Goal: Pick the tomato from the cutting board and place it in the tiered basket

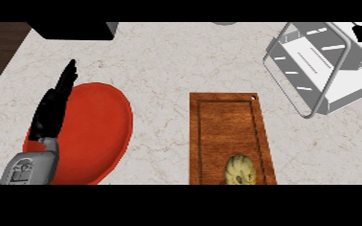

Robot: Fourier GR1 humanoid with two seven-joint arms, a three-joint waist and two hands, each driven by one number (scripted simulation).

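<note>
1. The left hand shows, at 9 o'clock in the head view. Its grey forearm comes in from the lower left corner.
2. Its black fingers are straight and pressed close together, tips pointing toward 12 o'clock. They hold nothing.
3. Under and beside that hand lies a red plate at 8 o'clock. The hand overlaps the plate's left rim, though whether it touches the plate cannot be told.
4. At 6 o'clock a brown wooden board lies lengthwise on the counter. It has a groove inside its edge and a small hole in its far right corner.
5. On the board's near end, at 5 o'clock, sits the tomato. It looks pale yellow and ribbed, and the view's lower edge cuts off its near side.
6. Nothing touches the tomato, and it is well apart from the left hand, with the plate's right side and a strip of counter between them.
7. At 2 o'clock stands the basket, white with a grey wire frame. It is seen from above and reaches the view's right edge.
8. From the board's far right corner the basket is near, toward 1 o'clock, but not touching.
9. At 11 o'clock a black box sits at the counter's far edge.
</note>
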